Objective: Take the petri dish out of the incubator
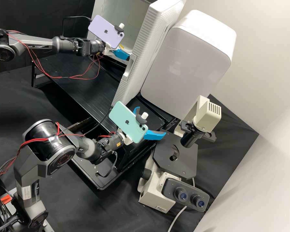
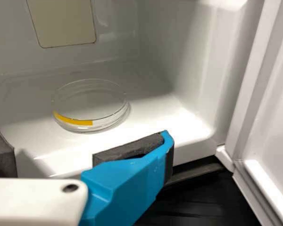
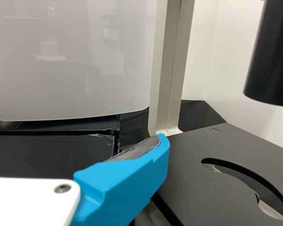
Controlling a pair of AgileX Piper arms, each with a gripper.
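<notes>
The petri dish is clear with a yellow band on its rim and lies flat on the white floor of the incubator. The incubator's door stands open. My left gripper is open at the chamber's mouth, a short way in front of the dish, with nothing between its fingers. In the high view the same left gripper is at the opening, far up the bench. My right gripper is open and holds nothing, between the incubator's front and the microscope stage, one blue finger over the stage's edge.
A white microscope with a black stage stands to the right of the right arm, its dark condenser hanging above the stage. A black raised platform runs under the incubator. Red cables trail from the left arm.
</notes>
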